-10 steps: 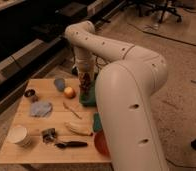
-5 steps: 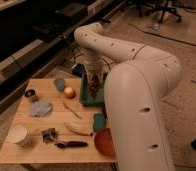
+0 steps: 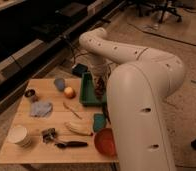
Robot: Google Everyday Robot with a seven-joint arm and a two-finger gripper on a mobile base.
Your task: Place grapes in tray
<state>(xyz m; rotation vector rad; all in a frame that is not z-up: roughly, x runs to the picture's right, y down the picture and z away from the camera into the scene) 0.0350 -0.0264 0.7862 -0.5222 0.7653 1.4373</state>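
Nearest the camera, the orange-red bowl (image 3: pixel 106 141) sits at the table's front edge, with the small green block (image 3: pixel 99 121) just behind it. Further back lies the green tray (image 3: pixel 87 95). The gripper (image 3: pixel 98 82) hangs over the tray's right side, with the dark grapes (image 3: pixel 100 90) right at its tip, inside the tray's outline. Clamped or released? Clamped.
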